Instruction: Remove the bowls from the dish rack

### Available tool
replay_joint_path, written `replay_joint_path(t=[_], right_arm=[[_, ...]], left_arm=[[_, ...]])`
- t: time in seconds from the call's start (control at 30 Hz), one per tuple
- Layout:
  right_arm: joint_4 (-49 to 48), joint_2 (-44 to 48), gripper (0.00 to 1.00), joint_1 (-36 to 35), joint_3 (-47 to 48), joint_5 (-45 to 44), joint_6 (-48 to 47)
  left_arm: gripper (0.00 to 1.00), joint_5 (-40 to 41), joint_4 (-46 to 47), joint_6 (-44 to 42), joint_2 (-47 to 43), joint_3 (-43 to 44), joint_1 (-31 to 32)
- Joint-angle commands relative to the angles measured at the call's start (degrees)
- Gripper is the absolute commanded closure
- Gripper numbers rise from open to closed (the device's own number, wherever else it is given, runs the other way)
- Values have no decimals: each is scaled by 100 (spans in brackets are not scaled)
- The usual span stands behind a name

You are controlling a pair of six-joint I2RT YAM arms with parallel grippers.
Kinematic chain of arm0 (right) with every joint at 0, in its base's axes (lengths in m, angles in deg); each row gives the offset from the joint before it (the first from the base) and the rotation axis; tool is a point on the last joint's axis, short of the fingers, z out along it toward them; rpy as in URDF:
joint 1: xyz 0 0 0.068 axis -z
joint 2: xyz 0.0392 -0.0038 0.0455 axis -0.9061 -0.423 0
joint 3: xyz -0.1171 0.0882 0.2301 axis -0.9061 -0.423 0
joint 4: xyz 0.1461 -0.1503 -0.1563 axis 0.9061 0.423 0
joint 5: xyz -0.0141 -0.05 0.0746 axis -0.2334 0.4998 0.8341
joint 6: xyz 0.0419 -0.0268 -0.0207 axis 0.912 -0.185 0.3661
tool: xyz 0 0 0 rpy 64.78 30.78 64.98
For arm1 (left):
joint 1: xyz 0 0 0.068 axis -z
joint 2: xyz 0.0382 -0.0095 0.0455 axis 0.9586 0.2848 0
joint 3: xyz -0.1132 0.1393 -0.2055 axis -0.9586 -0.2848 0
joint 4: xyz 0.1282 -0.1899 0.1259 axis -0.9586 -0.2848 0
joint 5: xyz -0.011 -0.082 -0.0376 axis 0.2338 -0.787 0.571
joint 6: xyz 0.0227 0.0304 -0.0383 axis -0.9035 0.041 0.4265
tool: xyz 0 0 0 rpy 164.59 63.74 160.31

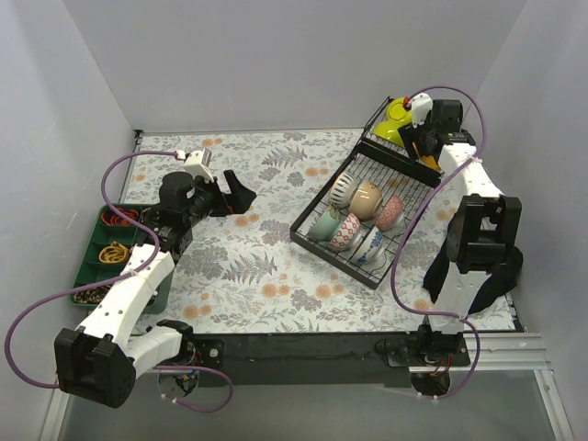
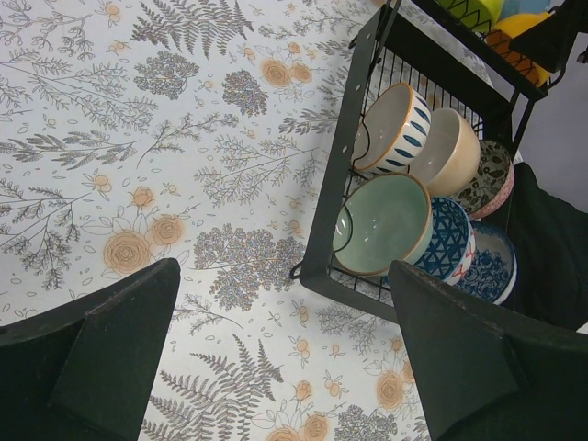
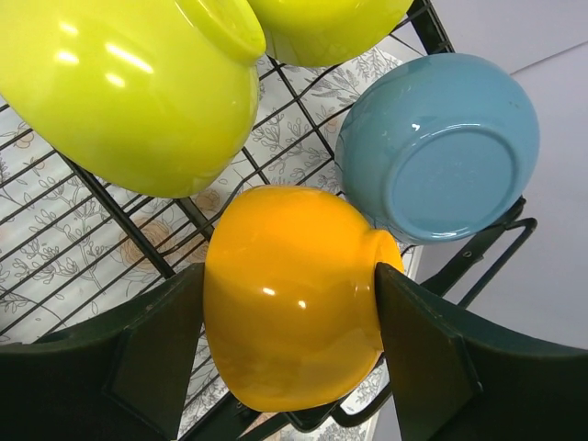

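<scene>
The black dish rack [image 1: 317,250] lies at the right of the flowered table. Its base holds several bowls on edge: a striped one [image 2: 397,127], a beige one [image 2: 450,150], a pink patterned one [image 2: 487,179], a pale-green one [image 2: 381,223] and a blue-white one [image 2: 450,237]. The raised tier [image 3: 138,239] carries two lime-yellow bowls [image 3: 129,92], a blue bowl [image 3: 441,147] and an orange bowl [image 3: 285,294], all upside down. My right gripper [image 3: 289,276] has a finger against each side of the orange bowl. My left gripper [image 2: 283,303] hangs open over bare tablecloth left of the rack.
A green compartment tray [image 1: 89,253] with small items sits at the table's left edge, beside the left arm. White walls close in the back and both sides. The right arm stands just right of the rack.
</scene>
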Motion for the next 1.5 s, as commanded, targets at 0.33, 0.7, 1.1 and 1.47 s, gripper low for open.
replay_joint_path(t=[0.33,0.7,1.1,1.47], right_arm=[[-472,870,66,-377,-344,-837,355],[-683,1712,66,-649,-897,-222,1399],[-1947,3471,66,-1000,-2776,1087,3614],[-3766,4999,67,-1589,-4729,2143,5890]], left_arm=[[2,-28,13,-17,-92,97,14],[2,-292,39,-26,-48,98,-4],[2,-819,461,-9,-127,-122,-4],[2,-1435,1313,931,-109,-386,119]])
